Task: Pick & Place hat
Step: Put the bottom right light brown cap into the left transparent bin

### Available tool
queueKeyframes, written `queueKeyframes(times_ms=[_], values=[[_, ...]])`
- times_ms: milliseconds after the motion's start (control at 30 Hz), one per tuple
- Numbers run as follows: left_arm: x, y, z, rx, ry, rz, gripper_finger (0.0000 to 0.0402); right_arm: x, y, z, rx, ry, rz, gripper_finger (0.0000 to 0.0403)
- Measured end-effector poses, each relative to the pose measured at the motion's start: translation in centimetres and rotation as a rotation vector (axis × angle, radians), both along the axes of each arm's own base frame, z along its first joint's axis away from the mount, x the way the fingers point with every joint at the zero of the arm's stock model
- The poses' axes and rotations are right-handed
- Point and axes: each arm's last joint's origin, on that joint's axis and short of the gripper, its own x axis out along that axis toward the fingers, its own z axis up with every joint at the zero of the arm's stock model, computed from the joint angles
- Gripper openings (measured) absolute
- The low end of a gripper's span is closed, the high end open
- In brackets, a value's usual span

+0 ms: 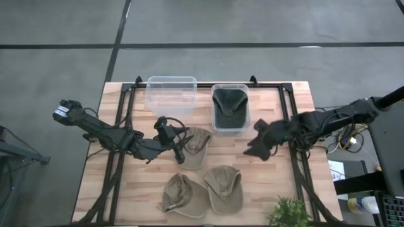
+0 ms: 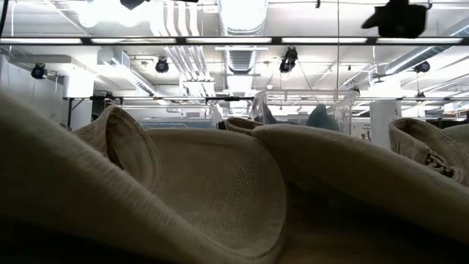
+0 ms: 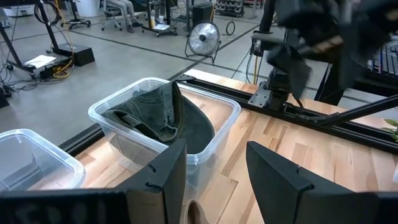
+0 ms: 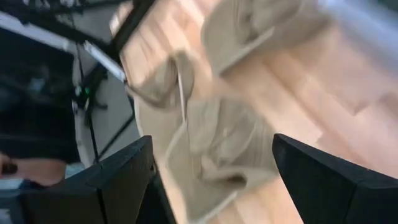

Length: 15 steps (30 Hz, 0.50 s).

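Note:
Three khaki hats lie on the wooden table: one (image 1: pixel 197 149) near the middle and two side by side (image 1: pixel 183 195) (image 1: pixel 225 189) at the near edge. A dark green hat (image 1: pixel 230 106) sits inside the right clear bin (image 1: pixel 245 101). My left gripper (image 1: pixel 177 144) hovers open, above and just left of the middle khaki hat, with bare wood showing between its fingers (image 3: pixel 214 149). My right gripper (image 1: pixel 257 145) hangs open over the table right of the middle hat and in front of the bin. It points down toward the khaki hats (image 4: pixel 217 143) and nothing is between its fingers.
An empty clear bin (image 1: pixel 170 92) stands at the far side, left of the bin with the green hat. A small green plant (image 1: pixel 289 213) sits at the near right corner. Black rails (image 1: pixel 291 120) run along the table's sides. The near hats fill the low view (image 2: pixel 220 183).

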Motion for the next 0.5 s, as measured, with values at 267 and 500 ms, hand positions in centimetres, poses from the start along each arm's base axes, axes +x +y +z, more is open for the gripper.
queueKeyframes(times_ms=[267,500], values=[[0.0,0.0,0.0,-0.003,0.0,0.001,0.016,1.9,4.7,-3.7,0.054,0.206,0.017,0.0325],[0.0,0.0,-0.1,0.001,0.008,0.001,0.016,3.2,7.9,-7.4,0.047,0.367,0.012,0.0325]])
